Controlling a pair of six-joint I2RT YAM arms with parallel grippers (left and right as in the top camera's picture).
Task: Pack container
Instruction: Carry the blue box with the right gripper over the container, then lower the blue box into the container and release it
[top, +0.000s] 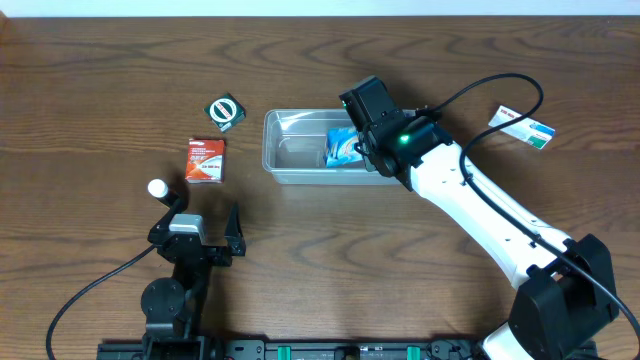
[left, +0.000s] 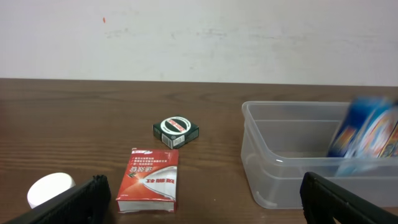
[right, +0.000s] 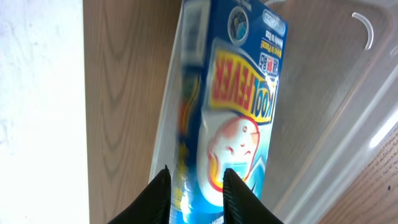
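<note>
A blue packet (right: 239, 106) marked "COOL FEVER" in yellow and red is seen standing on end inside the clear container (right: 364, 28), leaned close against one long wall; its left side is blurred. The two dark fingertips (right: 158, 196) of the right gripper (right: 196, 190) are set a little apart at the packet's lower end; contact cannot be judged. Brown wooden table (right: 118, 93) is shown beside the container; a white surface (right: 37, 93) is seen beyond it.

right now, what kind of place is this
Probably a robotics lab bench: a white robot arm over a wood-grain table, a plain white wall behind, a clear container and a red packet laid out.
</note>
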